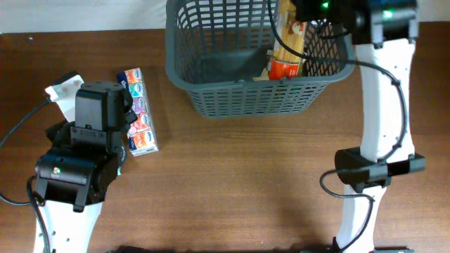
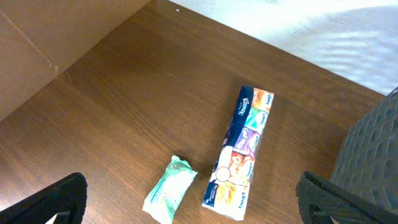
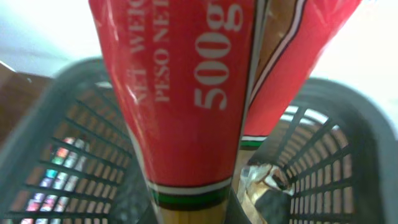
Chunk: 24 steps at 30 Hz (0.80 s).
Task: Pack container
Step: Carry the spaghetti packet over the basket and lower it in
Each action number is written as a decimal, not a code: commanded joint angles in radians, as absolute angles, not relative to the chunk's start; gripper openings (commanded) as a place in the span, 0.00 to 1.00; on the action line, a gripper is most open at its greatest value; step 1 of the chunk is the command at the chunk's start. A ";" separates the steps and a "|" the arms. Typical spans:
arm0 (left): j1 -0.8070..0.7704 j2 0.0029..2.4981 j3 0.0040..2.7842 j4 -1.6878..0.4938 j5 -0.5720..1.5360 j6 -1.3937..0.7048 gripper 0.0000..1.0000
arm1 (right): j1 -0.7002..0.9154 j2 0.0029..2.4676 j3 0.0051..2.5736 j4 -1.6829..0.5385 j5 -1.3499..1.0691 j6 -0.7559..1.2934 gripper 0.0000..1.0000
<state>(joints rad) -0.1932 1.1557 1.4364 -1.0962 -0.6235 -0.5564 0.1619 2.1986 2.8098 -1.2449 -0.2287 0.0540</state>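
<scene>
- A dark wood bench fills my view, with a pale wall beyond its far edge.
- Toward the left edge, my left tool hangs released and empty. It is the nearer arm to the tissue strip just beside it, whose long axis runs near to far. A green wipes packet lies alongside.
- The container sits at the far edge, right of centre, so far-right of that strip.
- At its right end, the right tool meets an upright pasta packet. The fingers grip the packet.
</scene>
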 commanded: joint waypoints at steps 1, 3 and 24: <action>-0.187 1.153 1.448 -1.094 -0.620 -0.544 1.00 | 0.169 2.183 2.796 -1.192 -0.231 0.049 0.04; -0.187 1.153 1.448 -1.094 -0.620 -0.544 0.99 | 0.169 2.184 2.783 -1.189 -0.227 0.049 0.04; -0.187 1.153 1.448 -1.094 -0.620 -0.544 0.99 | 0.169 2.251 2.519 -1.223 -0.126 0.060 0.90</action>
